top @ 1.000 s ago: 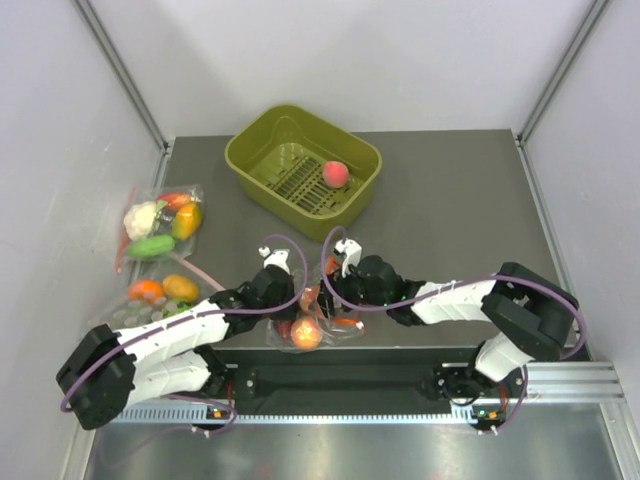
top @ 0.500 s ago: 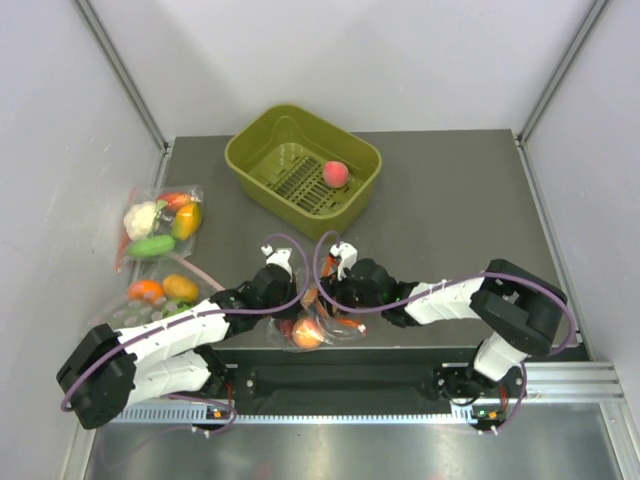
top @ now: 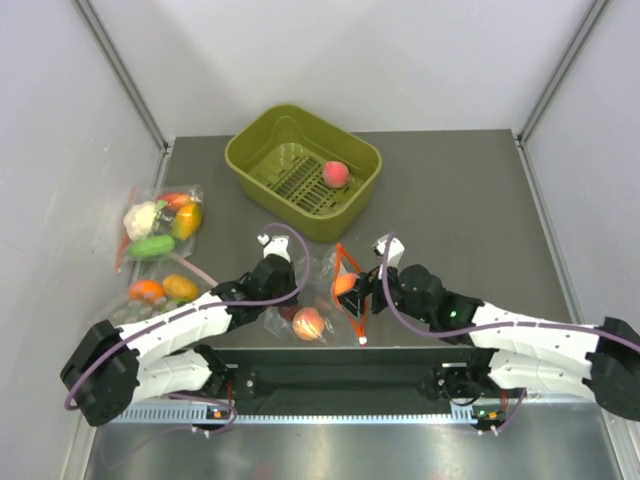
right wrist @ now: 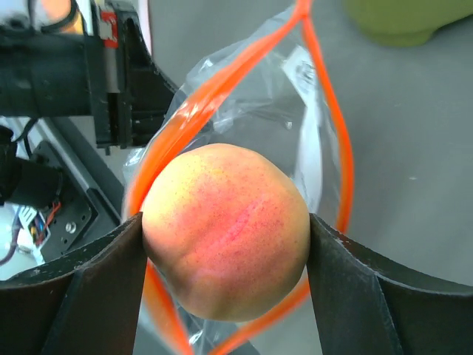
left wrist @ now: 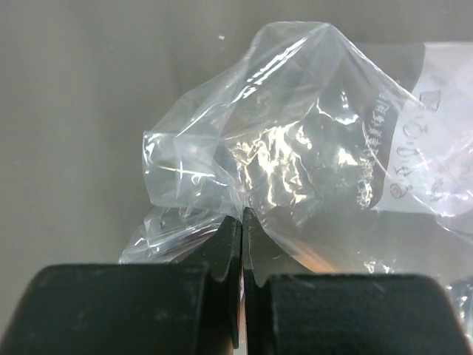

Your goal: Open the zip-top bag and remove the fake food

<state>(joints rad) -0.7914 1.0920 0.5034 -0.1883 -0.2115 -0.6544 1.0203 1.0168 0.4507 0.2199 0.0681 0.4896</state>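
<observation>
The zip-top bag [top: 325,300] lies crinkled at the table's front edge, its orange-red zip strip [top: 347,258] pulled open into a loop. My left gripper [top: 277,287] is shut on a fold of the bag's clear plastic [left wrist: 295,148] at its left end; in the left wrist view the gripper [left wrist: 242,216] shows its jaws closed together. My right gripper [top: 352,287] is shut on one peach [right wrist: 225,237], held at the open zip loop [right wrist: 341,155]. It shows as an orange ball [top: 344,283] in the top view. A second peach [top: 308,322] lies in the bag. A third [top: 336,174] sits in the green basket.
The olive-green basket [top: 270,150] stands at the back centre. Two other clear bags of vegetables [top: 160,222] [top: 163,292] lie on the table's left side. The black rail and arm bases [top: 340,380] run just below the bag.
My right gripper has drawn back to the right with a peach in it, out to the zip opening, which now stands stretched open. My left gripper has held the bag, shifting slightly.
</observation>
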